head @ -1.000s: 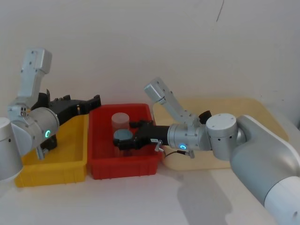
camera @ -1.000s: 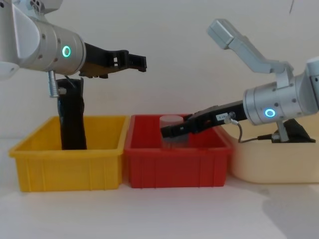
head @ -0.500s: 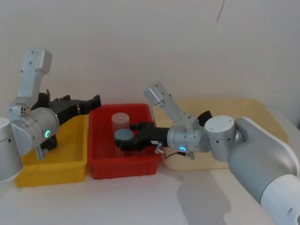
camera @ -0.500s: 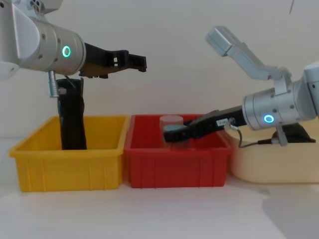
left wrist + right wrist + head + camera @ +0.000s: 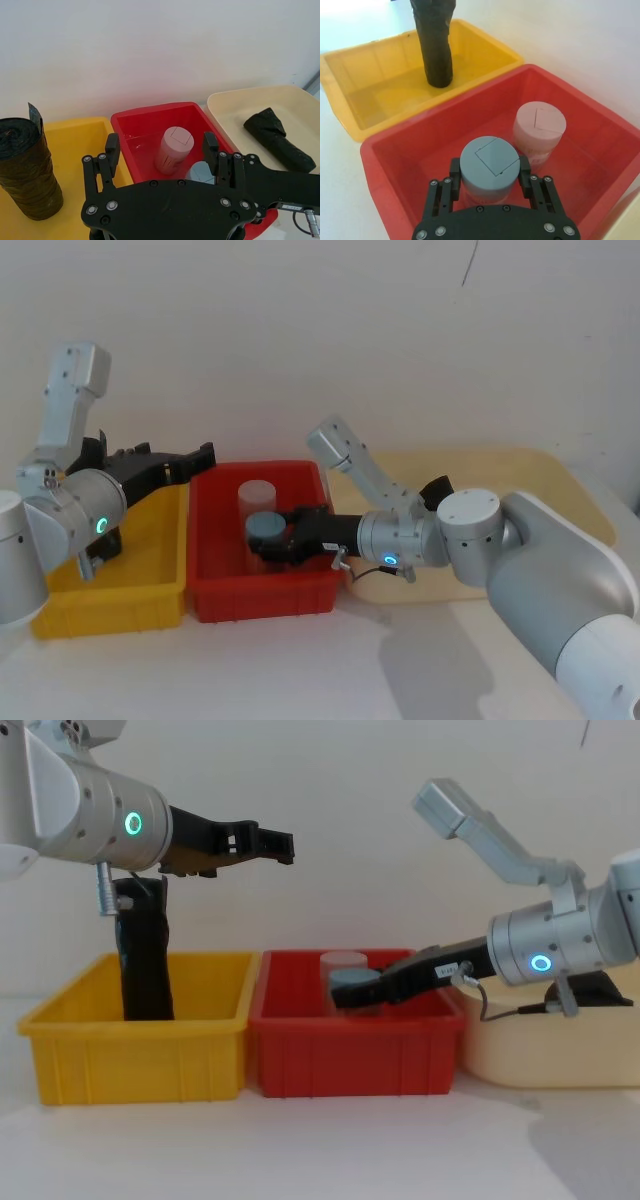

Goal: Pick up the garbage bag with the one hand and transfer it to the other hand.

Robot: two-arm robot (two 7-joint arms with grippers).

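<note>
Across the chest view, the garbage bag [image 5: 145, 965] is seen standing upright in the yellow bin [image 5: 140, 1060], its foot hidden by the bin's front wall and its top partly covered by the left wrist. The left end effector [image 5: 280, 845] is held high, at about 1 o'clock from the bag and well apart from it. It is released and grasps nothing. At 3 o'clock of the yellow bin sits the red bin [image 5: 350, 1060], both resting on the desk [image 5: 300, 1140]. The right end effector [image 5: 345, 995] is reached into the red bin at a grey canister [image 5: 350, 980], with a pale canister [image 5: 343, 960] half hidden behind. A beige tray [image 5: 540, 1055] is cut off at the edge.

From the head view, the bag is largely masked by the left arm and cannot be made out clearly.

From the left wrist view, the bag is shown as a thick crinkled roll in the yellow bin, and the left fingers [image 5: 112, 145] are spread with only air between them. A second black roll [image 5: 275, 140] is seen lying in the beige tray.

From the right wrist view, the right end effector is shown closed, one finger on each side of the grey canister and pressed against its wall. The canister's lower part is hidden. The bag's top is cut off by the frame.
</note>
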